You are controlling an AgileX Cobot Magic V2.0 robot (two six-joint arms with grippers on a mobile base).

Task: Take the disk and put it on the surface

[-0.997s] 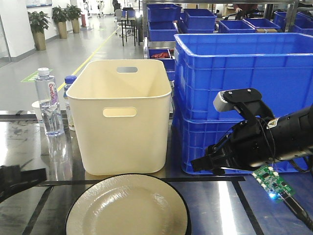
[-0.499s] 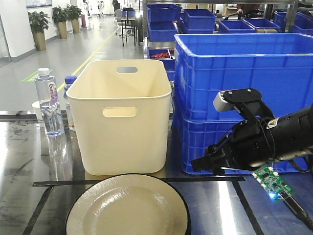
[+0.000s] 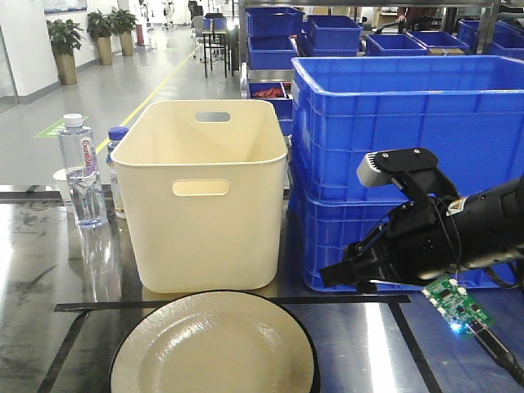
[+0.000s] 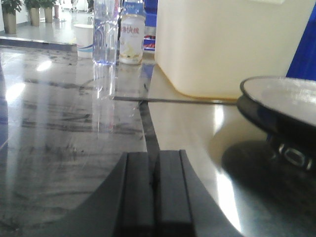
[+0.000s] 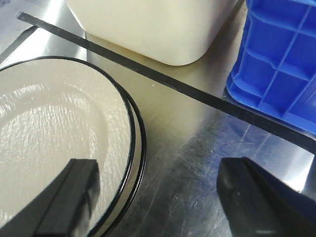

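Observation:
The disk (image 3: 214, 344) is a cream plate with a black rim, raised on a base above the dark glossy surface (image 3: 360, 348) inside the black tape lines (image 3: 344, 300). In the right wrist view my right gripper (image 5: 158, 173) is open and holds nothing. One finger hangs over the disk (image 5: 54, 128) and the other over the bare surface (image 5: 197, 143), so the jaws straddle its right rim. My left gripper (image 4: 155, 158) is shut and empty, low over the surface (image 4: 64, 128), with the disk (image 4: 286, 98) to its right. The front view does not show the left gripper.
A cream bin (image 3: 205, 196) stands just behind the disk, with stacked blue crates (image 3: 393, 123) to its right. Two bottles (image 3: 79, 168) and a paper cup stand at the back left. A green circuit board (image 3: 454, 307) with a lit LED hangs off the right arm (image 3: 458, 229).
Earlier the left gripper showed at the front view's lower left corner; it has since drawn out of that view. The right arm and the disk have not moved.

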